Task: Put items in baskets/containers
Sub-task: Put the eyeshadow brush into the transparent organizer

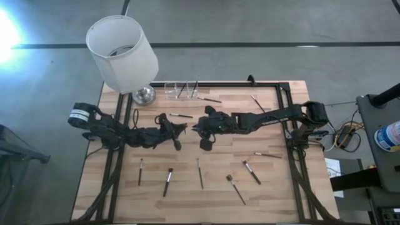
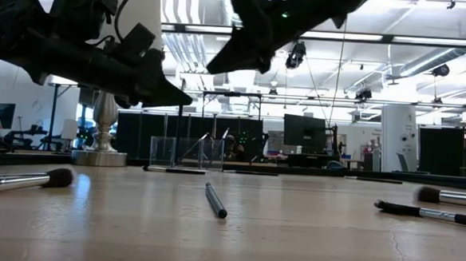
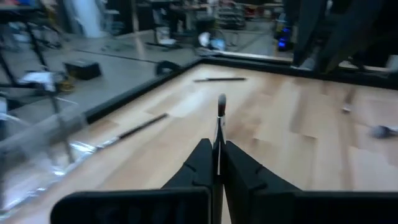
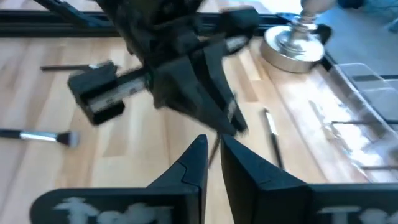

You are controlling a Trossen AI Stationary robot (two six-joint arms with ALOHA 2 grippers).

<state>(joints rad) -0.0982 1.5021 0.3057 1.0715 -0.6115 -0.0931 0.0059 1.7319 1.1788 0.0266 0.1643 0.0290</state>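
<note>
My left gripper (image 1: 182,129) hangs over the table's middle, shut on one thin makeup brush (image 3: 220,124). My right gripper (image 1: 195,128) faces it from the right and stands a little higher (image 2: 214,67). Its fingers (image 4: 213,155) are open by a narrow gap and touch nothing. The clear holder (image 1: 178,89) stands at the far edge beside the lamp base, with a few brushes leaning in its compartments. Several more brushes lie flat on the wood, such as one (image 1: 200,174) near the front. My left gripper pinches the brush's thin handle (image 3: 218,149) between its two fingers. The fingers lie across the brush, pointing toward the table's right and slightly down. The bristle end (image 3: 221,102) sticks up above the fingertips, and the brush is lifted clear of the table.
A white-shaded lamp (image 1: 122,53) with a silver base (image 1: 144,95) stands at the far left corner. Loose brushes lie at the near side (image 1: 168,181) (image 1: 236,189) (image 1: 252,172), the right (image 1: 267,154) and the far side (image 1: 209,99) (image 1: 257,103). A dark frame (image 1: 289,144) edges the table.
</note>
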